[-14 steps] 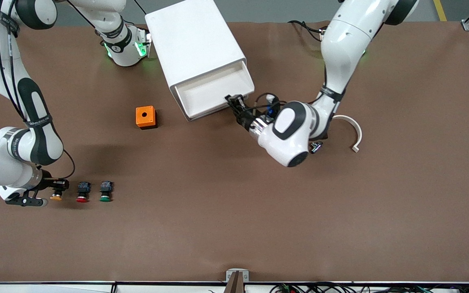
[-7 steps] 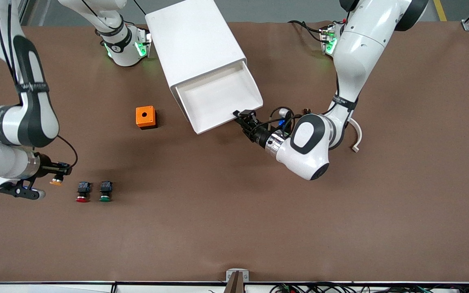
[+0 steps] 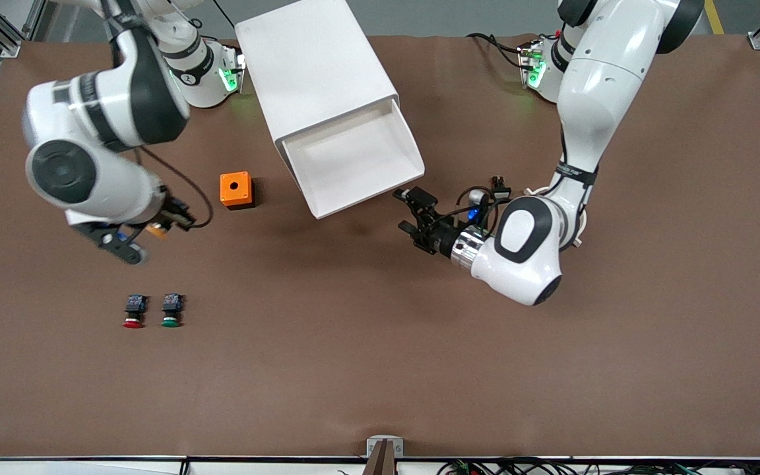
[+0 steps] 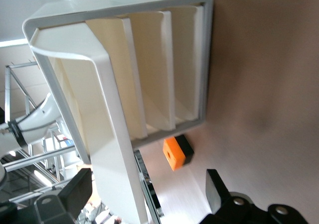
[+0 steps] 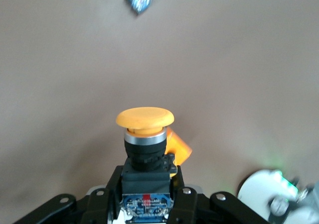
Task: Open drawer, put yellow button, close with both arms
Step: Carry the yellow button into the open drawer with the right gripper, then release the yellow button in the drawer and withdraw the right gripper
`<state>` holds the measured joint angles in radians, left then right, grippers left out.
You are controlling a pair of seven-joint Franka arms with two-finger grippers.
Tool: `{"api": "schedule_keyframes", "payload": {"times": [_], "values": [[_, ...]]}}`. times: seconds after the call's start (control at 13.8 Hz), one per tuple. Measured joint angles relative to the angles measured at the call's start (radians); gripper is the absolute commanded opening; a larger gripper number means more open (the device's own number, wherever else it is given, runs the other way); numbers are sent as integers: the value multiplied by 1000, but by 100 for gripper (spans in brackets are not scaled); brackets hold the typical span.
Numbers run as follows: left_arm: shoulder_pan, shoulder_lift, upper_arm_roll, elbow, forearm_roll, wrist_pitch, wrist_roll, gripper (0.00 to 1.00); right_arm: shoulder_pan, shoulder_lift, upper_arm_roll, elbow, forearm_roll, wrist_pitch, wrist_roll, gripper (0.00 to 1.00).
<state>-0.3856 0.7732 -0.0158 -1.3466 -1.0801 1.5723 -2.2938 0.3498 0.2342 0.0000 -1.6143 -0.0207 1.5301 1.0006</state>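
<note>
**Yellow button airborne, drawer waiting open**

Nearest the camera, the red button (image 3: 132,312) and green button (image 3: 171,311) sit side by side on the tabletop (image 3: 380,369), untouched. Farther up, the right gripper (image 3: 163,224) hangs over bare tabletop beside the orange box (image 3: 236,190), clenched on the yellow button (image 5: 144,118) by its black body, cap pointing outward. The left gripper (image 3: 413,212) hovers just off the drawer's front edge, fingers spread and holding nothing. Farther still, the drawer (image 3: 353,158) juts pulled out from the white cabinet (image 3: 314,66), its tray bare. So this looks like the carry step: next, the right arm must swing over the open tray and release. The right arm's wrist points nearly straight down, its elbow raised high.
</note>
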Motion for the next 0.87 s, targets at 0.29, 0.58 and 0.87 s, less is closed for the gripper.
{"api": "schedule_keyframes", "payload": {"times": [0.29,0.58,0.87], "values": [[13,-50,160,52,16,-9,44,100,210,4,1,38,123,21,394,24],[27,-97,227,67,247,-18,253,100,334,43,0,48,225,183,665,24],[19,-137,230,78,464,-19,480,100,419,138,-1,49,233,345,830,24]]}}
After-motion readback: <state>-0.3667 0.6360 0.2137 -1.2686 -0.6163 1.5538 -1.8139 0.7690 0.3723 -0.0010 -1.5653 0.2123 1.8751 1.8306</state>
